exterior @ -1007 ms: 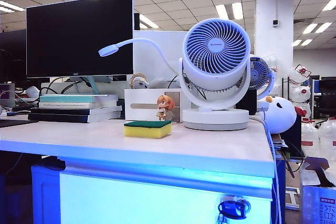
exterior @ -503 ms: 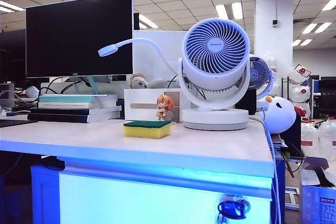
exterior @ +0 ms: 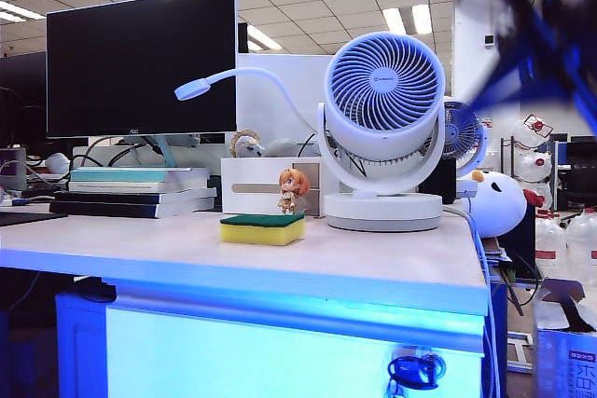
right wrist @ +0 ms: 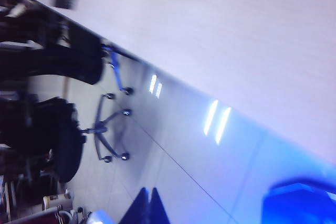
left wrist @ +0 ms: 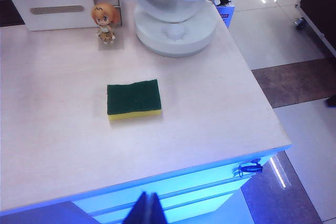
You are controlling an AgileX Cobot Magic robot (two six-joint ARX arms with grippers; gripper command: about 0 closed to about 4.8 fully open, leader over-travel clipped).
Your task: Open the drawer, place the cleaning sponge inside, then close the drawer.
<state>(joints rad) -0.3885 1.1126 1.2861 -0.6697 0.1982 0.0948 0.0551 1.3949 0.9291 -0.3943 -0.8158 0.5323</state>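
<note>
lying mid-desk (exterior: 140, 240): cleaning sponge (exterior: 262, 228); standing just behind: figurine (exterior: 292, 190); sitting right of it: fan (exterior: 383, 128); hanging below: drawer (exterior: 280, 356).

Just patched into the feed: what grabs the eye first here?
The big white fan at the desk's back right, and the sponge lying alone mid-desk, green side up. Below, the drawer glows blue-white, shut. The left gripper, shut, hangs over the drawer's front; the right gripper, shut, is out over the floor.
</note>
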